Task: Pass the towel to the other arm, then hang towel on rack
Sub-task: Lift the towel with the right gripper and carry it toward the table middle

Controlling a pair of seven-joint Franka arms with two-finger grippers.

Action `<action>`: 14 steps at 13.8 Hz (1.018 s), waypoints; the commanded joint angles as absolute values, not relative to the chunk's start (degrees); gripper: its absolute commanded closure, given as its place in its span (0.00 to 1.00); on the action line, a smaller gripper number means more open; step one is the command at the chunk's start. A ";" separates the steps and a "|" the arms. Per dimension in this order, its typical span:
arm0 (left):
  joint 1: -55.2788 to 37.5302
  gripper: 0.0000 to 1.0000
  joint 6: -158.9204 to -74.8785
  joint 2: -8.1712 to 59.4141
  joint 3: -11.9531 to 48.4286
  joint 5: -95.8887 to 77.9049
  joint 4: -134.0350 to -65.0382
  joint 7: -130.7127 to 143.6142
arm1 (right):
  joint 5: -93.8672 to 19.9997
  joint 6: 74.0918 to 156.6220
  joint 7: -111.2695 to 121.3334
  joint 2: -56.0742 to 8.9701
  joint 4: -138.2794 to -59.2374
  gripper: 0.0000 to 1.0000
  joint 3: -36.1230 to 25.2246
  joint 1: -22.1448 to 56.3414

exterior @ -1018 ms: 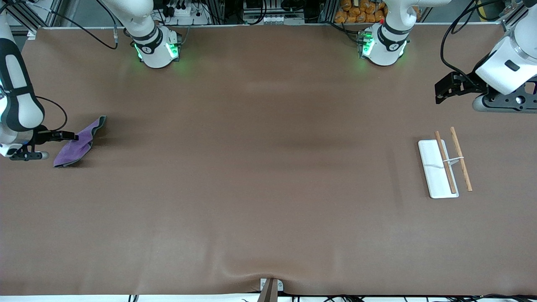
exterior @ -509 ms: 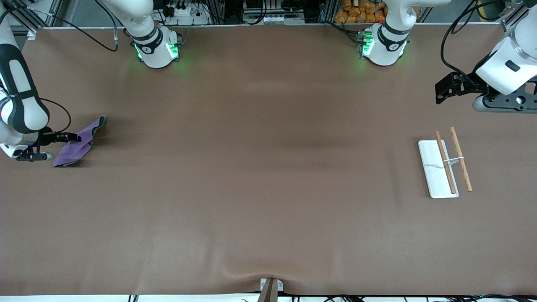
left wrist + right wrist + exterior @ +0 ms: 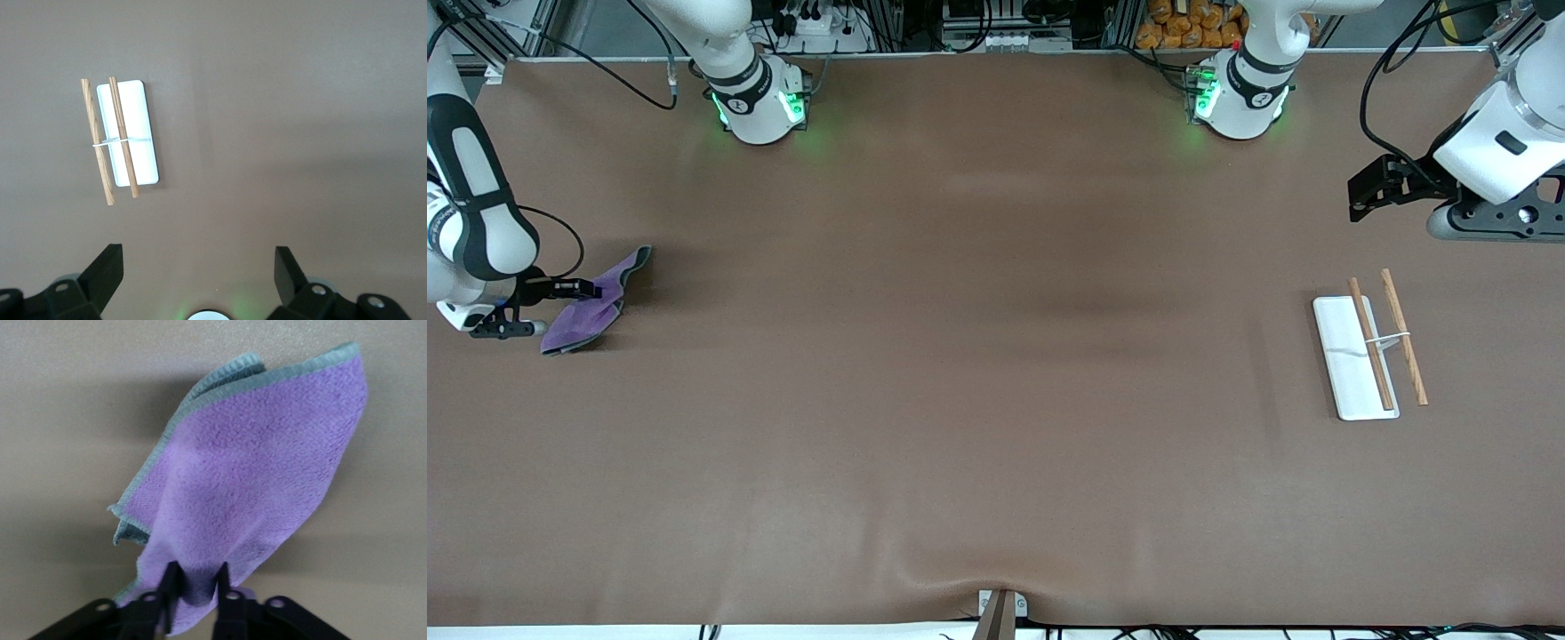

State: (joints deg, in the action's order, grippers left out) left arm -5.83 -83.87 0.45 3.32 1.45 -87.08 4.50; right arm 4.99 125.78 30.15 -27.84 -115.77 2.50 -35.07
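The purple towel (image 3: 594,313) with a grey edge lies crumpled on the table at the right arm's end; in the right wrist view it (image 3: 267,467) spreads out from the fingers. My right gripper (image 3: 594,288) is low at the towel, its jaws (image 3: 197,572) still closing around a raised fold of the cloth. The rack (image 3: 1368,345), a white base plate with two wooden rods, stands at the left arm's end and shows in the left wrist view (image 3: 123,140). My left gripper (image 3: 1357,190) is open and empty, held over bare table beside the rack (image 3: 197,259).
The brown table mat (image 3: 996,356) spans the whole view. The two arm bases (image 3: 758,102) stand along the table edge farthest from the front camera. A small bracket (image 3: 1000,609) sits at the table's near edge.
My right gripper has shifted slightly farther onto the towel. The towel has stayed in place on the table. The left arm has barely moved.
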 commanded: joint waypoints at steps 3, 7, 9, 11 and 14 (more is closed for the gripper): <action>-5.63 0.00 -83.14 1.05 3.43 1.05 -85.87 4.48 | 4.83 122.20 31.64 -27.16 -115.41 1.00 4.13 -35.86; -5.71 0.00 -83.14 1.40 3.43 1.05 -85.87 4.48 | 3.69 112.69 30.76 -25.06 -111.63 1.00 4.13 -32.62; -5.71 0.00 -83.14 1.41 3.43 1.05 -85.87 4.48 | 1.86 106.91 29.97 -24.17 -109.18 1.00 4.13 -31.99; -5.71 0.00 -83.14 1.41 3.43 1.05 -85.87 4.48 | 1.23 101.54 29.88 -24.17 -105.57 1.00 4.13 -30.59; -5.80 0.00 -83.23 1.49 3.43 1.05 -85.87 4.57 | 1.14 95.21 25.42 -22.68 -102.75 1.00 4.22 -28.23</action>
State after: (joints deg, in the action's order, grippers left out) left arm -5.85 -83.87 0.97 3.33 1.45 -87.08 4.51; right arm 1.80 98.99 28.69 -24.01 -104.36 4.28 -29.99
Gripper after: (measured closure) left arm 0.000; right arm 0.960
